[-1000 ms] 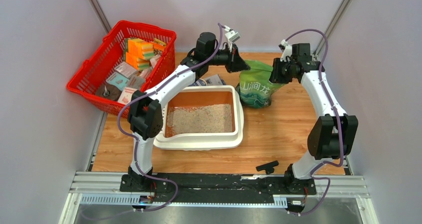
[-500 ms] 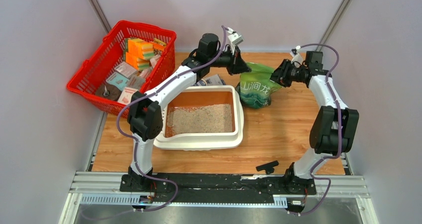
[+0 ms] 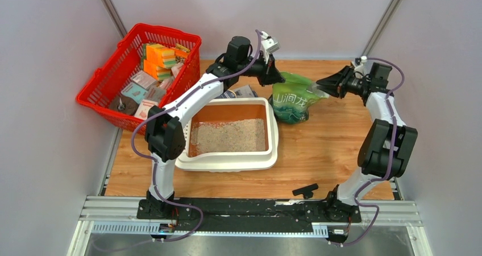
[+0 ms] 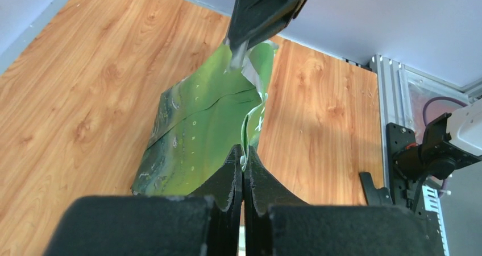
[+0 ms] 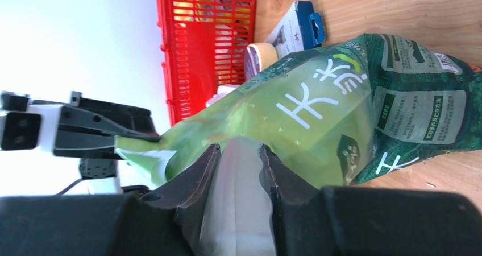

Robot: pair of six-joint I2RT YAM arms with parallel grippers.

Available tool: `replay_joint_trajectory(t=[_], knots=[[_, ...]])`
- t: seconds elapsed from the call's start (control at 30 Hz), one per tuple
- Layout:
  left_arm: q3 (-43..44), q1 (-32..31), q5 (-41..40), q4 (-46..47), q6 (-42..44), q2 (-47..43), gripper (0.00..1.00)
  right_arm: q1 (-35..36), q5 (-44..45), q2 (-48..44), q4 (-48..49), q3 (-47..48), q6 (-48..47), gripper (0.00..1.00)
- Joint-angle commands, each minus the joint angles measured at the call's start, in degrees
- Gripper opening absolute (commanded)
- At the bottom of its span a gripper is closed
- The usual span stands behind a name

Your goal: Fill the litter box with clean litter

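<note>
Left fingers (image 4: 227, 182) clamp top edge and right fingers (image 5: 193, 176) hold clear scoop in mouth of dark green printed bag (image 3: 291, 101), beside cream-white rectangular plastic litter box (image 3: 227, 162) part-covered with beige granular clean litter (image 3: 228, 135). Suggest: scoop litter out, tip scoop over box.

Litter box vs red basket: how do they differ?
The litter box is solid cream-white plastic; the basket is red mesh. The litter box sits flat mid-table; the basket tilts at the left edge. The litter box holds litter; the basket holds packets. Both are open-topped.

green bag (image 3: 291, 99) | white Chinese print, approx. "山涧龙" | small panels illegible
</note>
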Motion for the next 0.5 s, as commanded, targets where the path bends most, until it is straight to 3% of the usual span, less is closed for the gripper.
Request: replay_joint_trajectory(t=[0.0,0.47], knots=[[3.4,1.1,-0.3,-4.9,2.5,-4.6,0.00,-4.1,-7.6,-2.0,6.3,0.7,7.9,0.00],[5.6,1.4,-2.1,-6.0,3.2,-3.4,0.00,-10.5,-12.9,-3.7,6.0,-0.2,8.6,0.00]])
